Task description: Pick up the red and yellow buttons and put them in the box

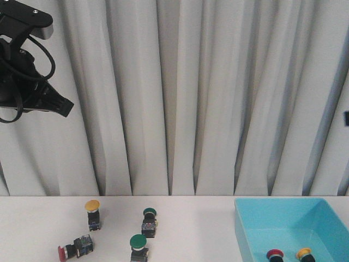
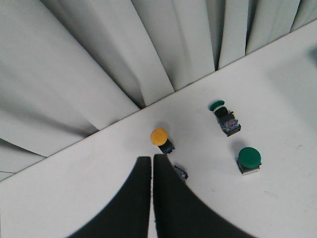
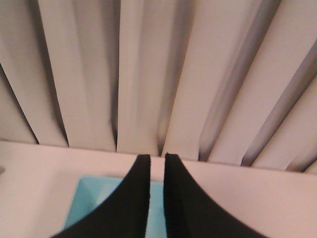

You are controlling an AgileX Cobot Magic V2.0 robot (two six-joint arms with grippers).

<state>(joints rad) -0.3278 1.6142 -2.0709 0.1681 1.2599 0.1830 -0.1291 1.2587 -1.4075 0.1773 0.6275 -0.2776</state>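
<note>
now the left gripper [image 2: 151, 163], fingers nearly together and empty, hangs high above the upright yellow-capped push-button [image 1: 92, 206] on the white bench [image 1: 32, 224]. spread first, then drop straight over its cap, clear of the green-capped switch [image 1: 149, 212] at 3 o'clock. the right gripper [image 3: 156, 161], narrow, hovers over the shallow turquoise plastic box [image 1: 327, 218].

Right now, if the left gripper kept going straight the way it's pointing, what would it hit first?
Probably the yellow button standing upright on the table: it sits just beyond the left gripper, whose jaws are nearly closed. Depth is unclear, so it may meet the tabletop instead.

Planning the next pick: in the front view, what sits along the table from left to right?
Red button → yellow button → near green button → far green button → box, holding a red-capped button, then a yellow-capped button.
</note>
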